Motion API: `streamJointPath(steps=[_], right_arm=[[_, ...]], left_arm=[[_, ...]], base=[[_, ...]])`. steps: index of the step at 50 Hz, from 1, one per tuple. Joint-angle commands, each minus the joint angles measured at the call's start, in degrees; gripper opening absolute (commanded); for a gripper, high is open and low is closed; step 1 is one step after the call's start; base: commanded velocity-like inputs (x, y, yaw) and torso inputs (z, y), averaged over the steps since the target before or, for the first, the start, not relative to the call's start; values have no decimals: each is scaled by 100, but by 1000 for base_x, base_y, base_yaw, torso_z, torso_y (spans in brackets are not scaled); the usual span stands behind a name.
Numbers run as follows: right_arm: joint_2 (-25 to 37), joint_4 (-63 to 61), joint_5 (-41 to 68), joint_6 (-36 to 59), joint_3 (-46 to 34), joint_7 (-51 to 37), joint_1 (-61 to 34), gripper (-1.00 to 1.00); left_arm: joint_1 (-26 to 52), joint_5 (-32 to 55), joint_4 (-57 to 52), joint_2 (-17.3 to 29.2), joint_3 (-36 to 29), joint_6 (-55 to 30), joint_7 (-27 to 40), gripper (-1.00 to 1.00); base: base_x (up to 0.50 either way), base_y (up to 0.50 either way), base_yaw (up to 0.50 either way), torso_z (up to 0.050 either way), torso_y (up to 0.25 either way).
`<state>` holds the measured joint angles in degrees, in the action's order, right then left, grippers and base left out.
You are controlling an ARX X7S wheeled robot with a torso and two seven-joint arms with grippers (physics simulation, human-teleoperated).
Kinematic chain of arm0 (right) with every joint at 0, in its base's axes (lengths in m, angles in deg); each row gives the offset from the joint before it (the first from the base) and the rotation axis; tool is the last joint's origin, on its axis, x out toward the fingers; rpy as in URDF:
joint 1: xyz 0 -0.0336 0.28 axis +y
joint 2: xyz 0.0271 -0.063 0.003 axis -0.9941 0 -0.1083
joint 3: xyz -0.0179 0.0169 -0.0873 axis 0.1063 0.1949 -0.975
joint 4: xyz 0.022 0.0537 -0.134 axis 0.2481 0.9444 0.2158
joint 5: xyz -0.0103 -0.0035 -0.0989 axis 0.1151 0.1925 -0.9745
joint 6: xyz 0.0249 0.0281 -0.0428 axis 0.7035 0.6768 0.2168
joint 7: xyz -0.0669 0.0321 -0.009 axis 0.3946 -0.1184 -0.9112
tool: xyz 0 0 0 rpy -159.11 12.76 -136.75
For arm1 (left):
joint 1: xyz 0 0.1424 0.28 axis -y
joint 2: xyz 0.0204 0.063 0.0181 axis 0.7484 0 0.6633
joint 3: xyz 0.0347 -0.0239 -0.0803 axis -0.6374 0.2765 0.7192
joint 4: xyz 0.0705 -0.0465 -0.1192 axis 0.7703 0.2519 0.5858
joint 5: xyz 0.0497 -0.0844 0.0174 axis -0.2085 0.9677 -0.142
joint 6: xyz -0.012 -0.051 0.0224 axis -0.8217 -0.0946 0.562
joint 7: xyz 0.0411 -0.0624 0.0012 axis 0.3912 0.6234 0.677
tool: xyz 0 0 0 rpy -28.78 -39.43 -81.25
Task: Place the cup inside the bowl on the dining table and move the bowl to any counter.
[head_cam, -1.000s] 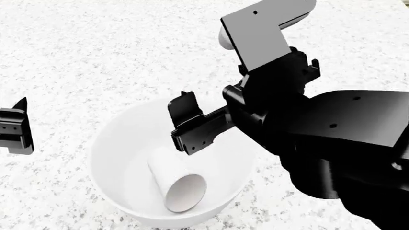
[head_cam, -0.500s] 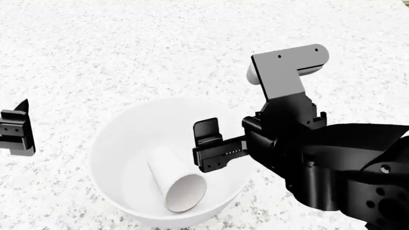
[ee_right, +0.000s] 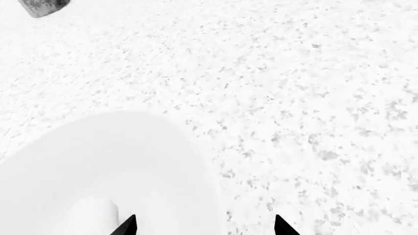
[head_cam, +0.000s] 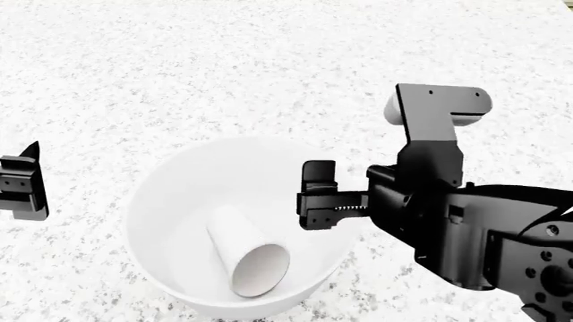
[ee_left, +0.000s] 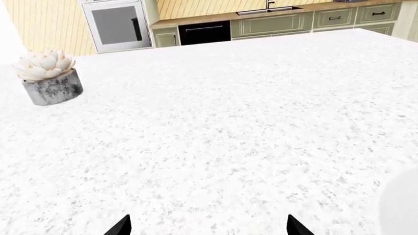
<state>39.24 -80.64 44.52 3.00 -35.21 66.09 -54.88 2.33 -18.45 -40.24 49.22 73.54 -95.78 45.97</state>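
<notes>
The large white bowl (head_cam: 170,201) stands on the speckled white dining table (head_cam: 179,67). Inside it the small white cup (head_cam: 246,258) lies on its side, mouth toward me. My right gripper (head_cam: 313,198) hovers open over the bowl's right rim. In the right wrist view its gripper (ee_right: 203,227) has one fingertip (ee_right: 127,226) over the bowl (ee_right: 98,156) near the cup (ee_right: 91,215) and the other over the table. My left gripper (head_cam: 23,186) waits left of the bowl, open and empty (ee_left: 209,227); the bowl's edge (ee_left: 402,205) shows beside it.
A grey pot with a pale succulent (ee_left: 49,78) stands far across the table (ee_left: 228,122). Beyond the table are a wood-topped counter (ee_left: 261,14) with green cabinets, a black appliance (ee_left: 204,33) and an oven (ee_left: 117,24).
My right gripper has swung to the right, from above the bowl's middle to its right rim. The cup, the bowl and the left gripper have stayed put.
</notes>
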Motion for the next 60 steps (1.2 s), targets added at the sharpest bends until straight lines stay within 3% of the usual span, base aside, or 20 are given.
streamJointPath(steps=[1, 36, 37, 60], right_arm=[[32, 294, -33, -113, 8, 124, 82, 100], [-205, 997, 83, -296, -48, 650, 91, 100], [-201, 986, 74, -323, -39, 644, 99, -100], [-189, 1090, 237, -659, 307, 461, 176, -100]], left_arm=[[9, 38, 15, 16, -8, -8, 15, 100], [-58, 53, 68, 69, -46, 119, 14, 100], [-48, 47, 74, 58, -60, 122, 20, 100], [-73, 66, 87, 61, -108, 173, 51, 100]], base=[[0, 0, 0, 0, 0], [0, 0, 0, 0, 0], [0, 0, 0, 0, 0], [0, 0, 0, 0, 0]])
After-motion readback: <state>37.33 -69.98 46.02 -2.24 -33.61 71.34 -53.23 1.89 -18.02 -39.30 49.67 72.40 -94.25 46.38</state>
